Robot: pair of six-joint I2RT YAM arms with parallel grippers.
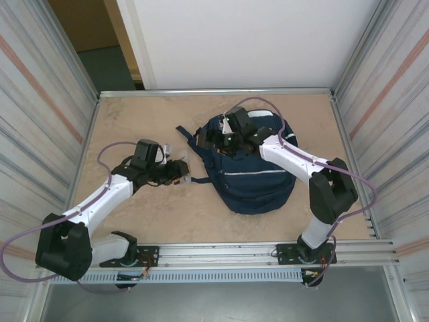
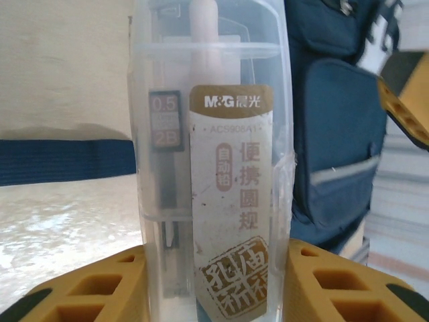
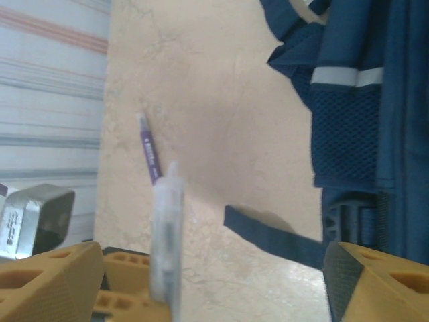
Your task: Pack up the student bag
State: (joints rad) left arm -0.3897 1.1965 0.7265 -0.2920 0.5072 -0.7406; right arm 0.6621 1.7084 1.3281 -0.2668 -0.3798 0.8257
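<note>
The student bag (image 1: 251, 171), navy with thin pale stripes, lies at the table's centre right; its side fills the right of the left wrist view (image 2: 335, 134). My left gripper (image 1: 179, 171) sits just left of the bag, shut on an upright clear plastic compass case (image 2: 214, 168) clamped between its yellow fingers (image 2: 100, 295). My right gripper (image 1: 226, 136) hovers over the bag's top end, jaws wide open and empty (image 3: 214, 268). In the right wrist view the clear case (image 3: 166, 235) appears edge-on, and the bag (image 3: 375, 100) is at the right.
A purple pen (image 3: 149, 154) lies on the beige table (image 1: 134, 121) beyond the case. A loose dark blue strap (image 3: 275, 238) trails from the bag across the table. Striped cloth curtains (image 1: 40, 100) close in left and right; a rail (image 1: 268, 251) runs along the near edge.
</note>
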